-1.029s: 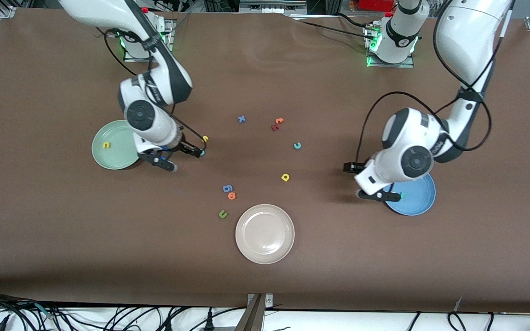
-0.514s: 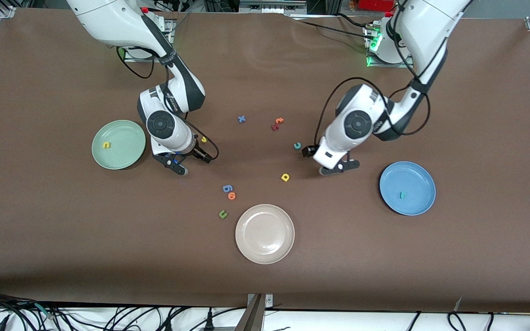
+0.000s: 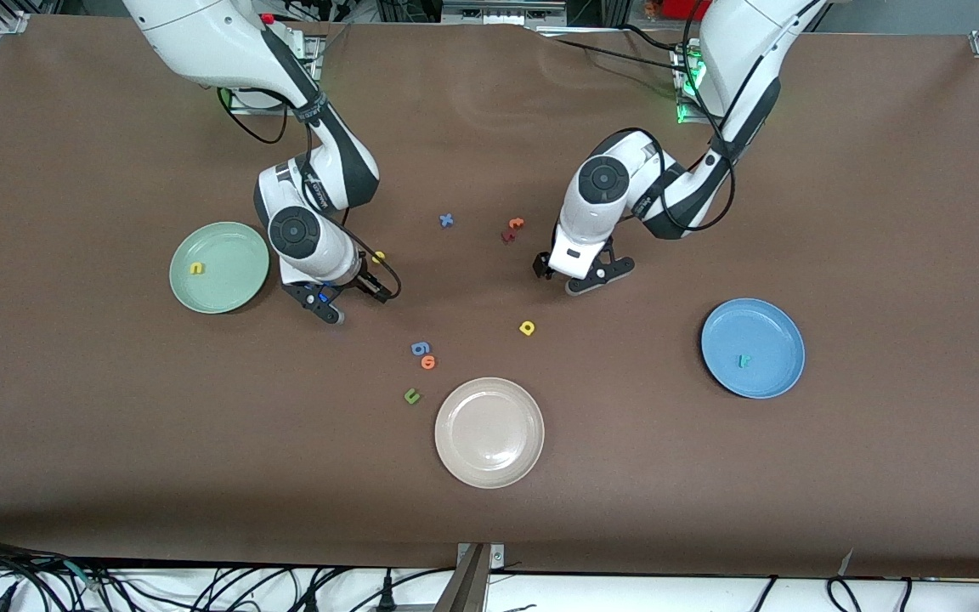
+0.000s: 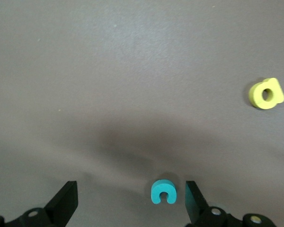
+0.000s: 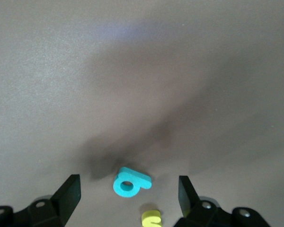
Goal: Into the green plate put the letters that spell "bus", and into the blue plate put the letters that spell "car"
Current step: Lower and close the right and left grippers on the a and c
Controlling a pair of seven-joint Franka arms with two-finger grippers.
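My left gripper (image 4: 130,201) has swung in from over the blue plate (image 3: 774,327) and now hangs jaws spread around the teal c (image 4: 162,192), the yellow a (image 4: 267,93) lying well apart. My right gripper (image 5: 128,196), also spread, brackets the teal b (image 5: 130,182) with the yellow s (image 5: 151,218) just beside it. The green plate (image 3: 234,289) holds the yellow u (image 3: 195,268), the blue one the teal r (image 3: 743,360); both hands are over the table, clear of the plates.
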